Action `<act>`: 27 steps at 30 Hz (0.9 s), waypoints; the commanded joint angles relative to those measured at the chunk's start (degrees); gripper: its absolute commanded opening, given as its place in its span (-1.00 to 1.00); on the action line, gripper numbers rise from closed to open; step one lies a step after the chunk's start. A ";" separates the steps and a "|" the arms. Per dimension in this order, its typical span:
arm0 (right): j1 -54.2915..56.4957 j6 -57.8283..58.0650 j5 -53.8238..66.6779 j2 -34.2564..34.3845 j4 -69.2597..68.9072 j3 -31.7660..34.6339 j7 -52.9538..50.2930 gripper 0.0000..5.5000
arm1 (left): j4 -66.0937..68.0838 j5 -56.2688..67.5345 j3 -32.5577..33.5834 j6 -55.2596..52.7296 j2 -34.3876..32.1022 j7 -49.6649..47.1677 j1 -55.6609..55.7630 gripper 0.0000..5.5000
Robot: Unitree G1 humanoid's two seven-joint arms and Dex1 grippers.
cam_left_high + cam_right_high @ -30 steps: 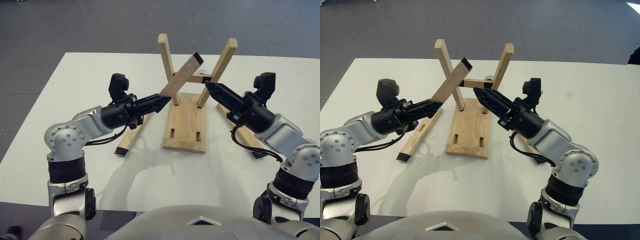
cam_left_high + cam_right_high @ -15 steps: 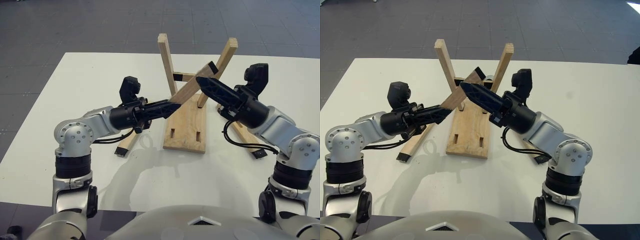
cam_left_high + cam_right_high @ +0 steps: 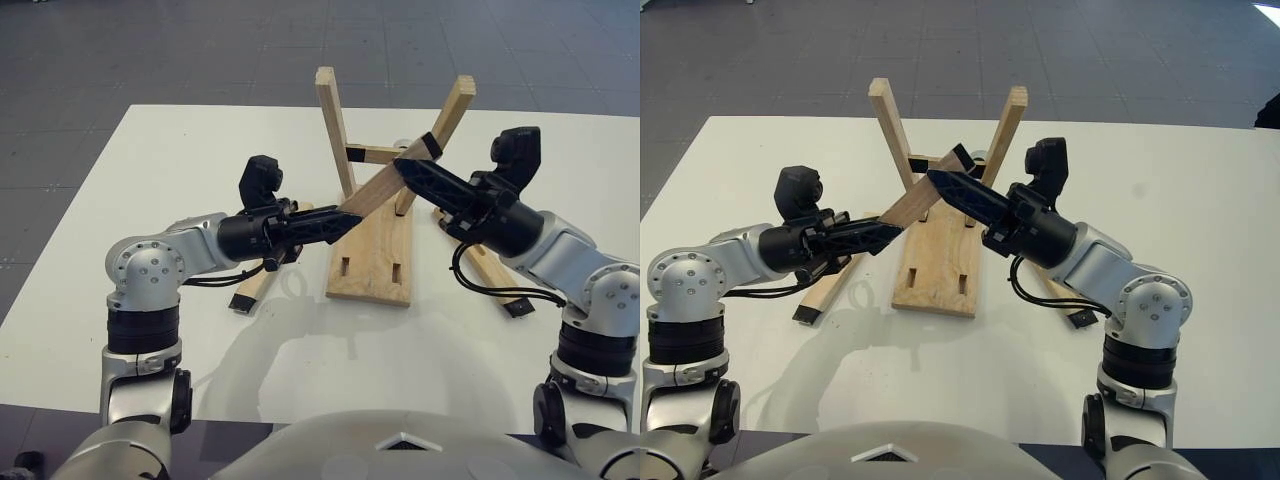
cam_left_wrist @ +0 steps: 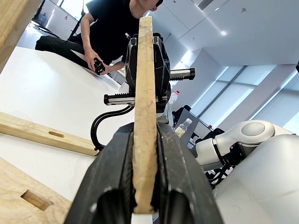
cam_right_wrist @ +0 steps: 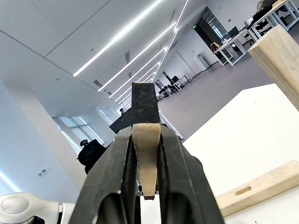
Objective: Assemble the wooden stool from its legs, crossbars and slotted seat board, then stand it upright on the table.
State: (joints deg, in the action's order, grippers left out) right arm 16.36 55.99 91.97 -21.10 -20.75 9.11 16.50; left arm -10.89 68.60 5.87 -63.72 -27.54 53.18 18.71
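Nearest, on a white table [image 3: 150, 190]: the left gripper [image 3: 348, 217], well above the tabletop just left of the seat board [image 3: 370, 262], jaws clamped on the lower end of a loose leg [image 3: 383, 189]. In the left wrist view, that leg seen edge-on, pinched between both fingers [image 4: 110, 186] and running away towards the other arm.

Flat in the middle of the table, lengthways away from the robot: the seat board, two small slots showing in its near half. Just beside it on the left, partly under the left arm: a second leg [image 3: 255, 283], lying flat, dark tip at the near end. On the right, under the right arm and a little apart from the board: a third leg [image 3: 485, 265], also flat, dark tip nearest.

Above the board's far half: the loose leg, slanting up from left to right, off the table, held at both ends. At its upper end, the right gripper [image 3: 402, 166], jaws clamped on the wood just short of the black cap [image 3: 428, 143]. In the right wrist view, that capped end sticking out past the closed fingers.

Farthest: two upright legs [image 3: 333, 120] standing from the far end of the board, splayed into a V, joined by a short crossbar [image 3: 370, 154]. Capped end of the loose leg right at the right-hand upright; touching or not, cannot tell.
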 commanded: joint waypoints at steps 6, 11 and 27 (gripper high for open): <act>0.67 -1.05 2.38 -2.29 0.43 -0.14 1.06 -0.85 | 0.00 1.98 0.22 -0.44 0.67 0.41 1.19 -0.84; 0.67 -1.36 1.77 -3.26 0.53 -0.26 1.75 -0.85 | 0.45 0.91 0.19 -0.15 0.74 -0.06 2.07 -0.68; -3.96 -0.84 -0.42 -6.67 -2.49 -0.29 1.21 -0.86 | 3.31 -3.46 1.44 4.95 0.59 0.16 0.52 -0.05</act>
State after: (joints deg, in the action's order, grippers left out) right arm 14.40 54.24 93.69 -24.88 -21.42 8.37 17.50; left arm -7.22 65.93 6.63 -59.48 -26.89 54.08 19.89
